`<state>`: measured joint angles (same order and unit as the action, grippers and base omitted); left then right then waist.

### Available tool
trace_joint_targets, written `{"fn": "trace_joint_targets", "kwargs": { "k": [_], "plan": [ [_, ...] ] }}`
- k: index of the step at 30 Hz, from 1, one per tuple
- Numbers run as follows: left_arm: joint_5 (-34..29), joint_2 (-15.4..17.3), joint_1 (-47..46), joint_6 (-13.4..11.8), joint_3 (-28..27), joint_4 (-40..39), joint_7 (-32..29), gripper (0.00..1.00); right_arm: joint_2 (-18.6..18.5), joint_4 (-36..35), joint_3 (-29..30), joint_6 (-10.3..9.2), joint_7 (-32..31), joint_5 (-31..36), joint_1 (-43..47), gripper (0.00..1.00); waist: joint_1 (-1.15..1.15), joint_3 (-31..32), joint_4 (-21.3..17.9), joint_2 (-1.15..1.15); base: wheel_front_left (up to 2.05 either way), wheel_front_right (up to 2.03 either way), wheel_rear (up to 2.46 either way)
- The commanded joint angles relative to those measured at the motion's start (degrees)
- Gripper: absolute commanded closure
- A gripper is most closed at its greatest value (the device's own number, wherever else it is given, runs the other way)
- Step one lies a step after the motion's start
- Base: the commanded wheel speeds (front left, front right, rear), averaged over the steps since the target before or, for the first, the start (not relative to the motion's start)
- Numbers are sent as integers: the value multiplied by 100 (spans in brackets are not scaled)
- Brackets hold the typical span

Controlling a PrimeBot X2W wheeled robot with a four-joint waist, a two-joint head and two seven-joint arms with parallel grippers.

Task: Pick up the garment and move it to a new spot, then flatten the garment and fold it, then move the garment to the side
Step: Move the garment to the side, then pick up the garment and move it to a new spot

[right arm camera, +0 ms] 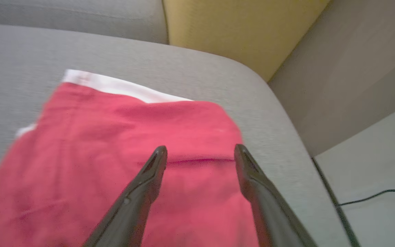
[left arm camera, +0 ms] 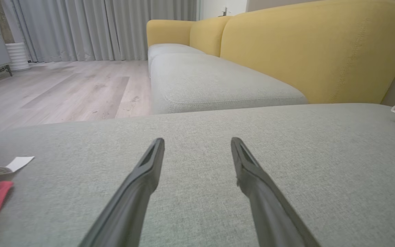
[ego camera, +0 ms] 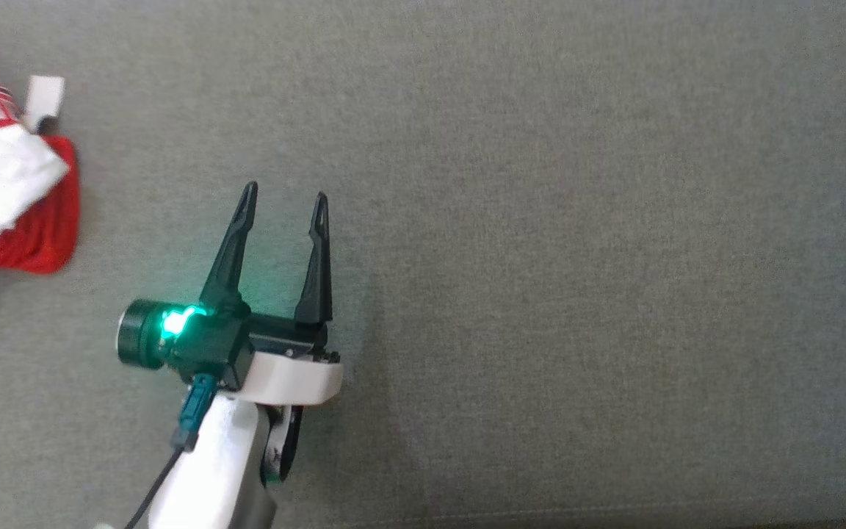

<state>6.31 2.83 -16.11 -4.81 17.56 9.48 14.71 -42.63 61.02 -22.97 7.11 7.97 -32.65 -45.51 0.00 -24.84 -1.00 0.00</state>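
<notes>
- As far as the right wrist view allows a judgement, the garment (right arm camera: 115, 144) is taken to be already flattened and folded. It is seen lying flat, red with a white band along its far edge, on the grey cushion (right arm camera: 183, 58), close to the cushion's rounded end corner.
- The move to the side is judged done or nearly so. In the head view a scrap of red is noted at the far right edge, presumed to be the same piece, well apart from the cushion's middle.
- Little is judged left beyond withdrawing the arms. The neatness of the fold cannot be confirmed, as the cloth is blurred.
- Right gripper (right arm camera: 201, 148): the fingers are spread wide over the red cloth and nothing is gripped. Whether the tips touch the fabric cannot be told.
- Left gripper (ego camera: 285, 192): the fingers are likewise parted wide with nothing between them, and are held low over bare cushion.
- A separate red-and-white heap (ego camera: 19, 191) with a white tag (ego camera: 45, 99) is recorded at the head view's left edge, near the left gripper but not touched by it.
</notes>
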Motion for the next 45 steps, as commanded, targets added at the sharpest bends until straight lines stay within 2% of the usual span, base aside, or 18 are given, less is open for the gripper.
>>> {"fn": "trace_joint_targets", "kwargs": {
  "k": [1, 7, 13, 22, 28, 35, 45],
  "plan": [
    [32, 6, 67, -38, -138, -116, 29, 0, -101, -63, -22, 37, 118, -51, 325, 0, 0, 331, 104, 0, 0, 0, 0],
    [215, 6, 513, -65, -207, 122, 29, 0, 807, -222, -69, 37, 524, -189, 995, 0, 0, 1273, 231, 0, 0, 0, 0],
    [403, 5, 1013, -84, -291, 359, 29, 0, 1590, -796, -189, 37, 694, -73, 1747, 0, 0, 2211, 334, 0, 0, 0, 0],
    [376, 5, 1249, -86, -460, 596, 29, 0, 2539, -2978, 685, 37, 701, 998, 3391, 0, 0, 2840, 467, 0, 0, 0, 0],
    [298, 5, 1424, -48, -651, 758, 29, 0, 3118, -3857, 1280, 37, 702, 1630, 4362, 0, 0, 3099, 436, 0, 0, 0, 0],
    [215, 5, 1616, -1, -782, 984, 29, 0, 3417, -4229, 1594, 37, 702, 2035, 4840, 0, 0, 3254, 376, 0, 0, 0, 0],
    [238, 5, 1593, 12, -830, 1146, 29, 0, 3498, -4436, 1664, 37, 702, 2167, 4943, 0, 0, 3288, 398, 0, 0, 0, 0]
  ]
}}
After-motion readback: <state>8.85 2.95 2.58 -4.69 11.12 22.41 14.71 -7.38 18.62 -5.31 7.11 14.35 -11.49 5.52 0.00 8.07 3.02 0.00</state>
